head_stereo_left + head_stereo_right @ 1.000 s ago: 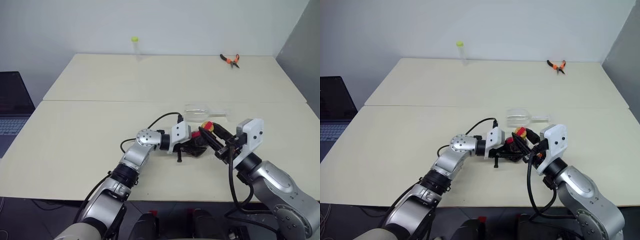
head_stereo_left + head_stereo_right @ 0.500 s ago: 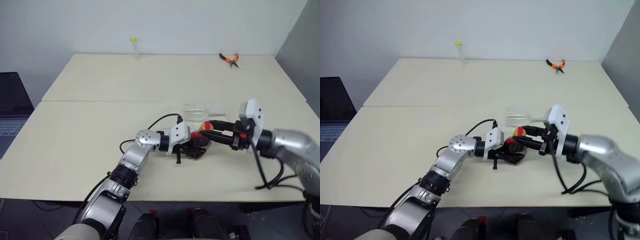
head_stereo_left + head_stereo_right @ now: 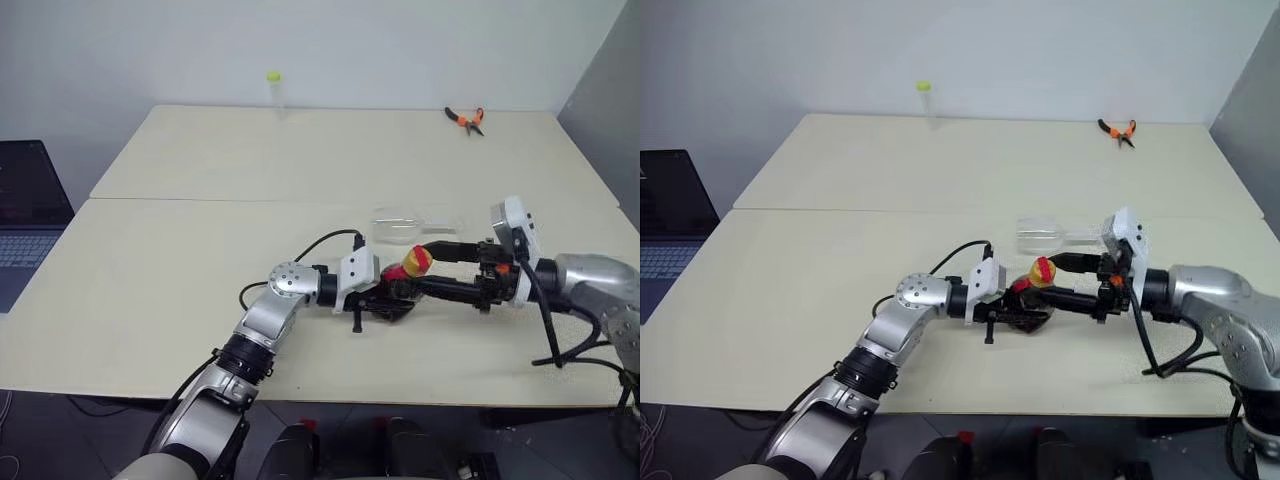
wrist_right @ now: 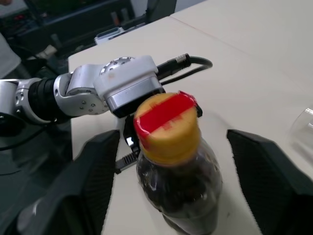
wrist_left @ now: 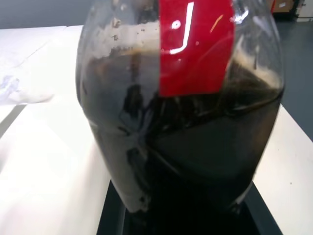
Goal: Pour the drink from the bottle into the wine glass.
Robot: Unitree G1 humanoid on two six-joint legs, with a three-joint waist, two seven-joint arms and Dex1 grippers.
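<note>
The bottle (image 3: pixel 396 290) is a squat clear one with a yellow cap (image 4: pixel 166 131) crossed by a red strip, and it leans to the right just above the table. Dark, nearly black drink (image 5: pixel 195 166) fills its body. My left gripper (image 3: pixel 383 302) is shut on the bottle's lower body. From the right, my right gripper (image 3: pixel 423 267) stands open, one finger (image 4: pixel 95 181) on each side of the cap and clear of it. The wine glass (image 3: pixel 397 222) lies on its side just behind the bottle, stem pointing right.
Orange-handled pliers (image 3: pixel 462 118) lie at the far right of the back table. A slim clear tube with a yellow-green top (image 3: pixel 273 90) stands at the far edge. A laptop (image 3: pixel 25 200) sits off to the left. A seam joins the two tables (image 3: pixel 200 200).
My right gripper was closed around the cap and has opened wide. Its arm has swung out to the right and now reaches in level. The bottle stays in my left gripper.
</note>
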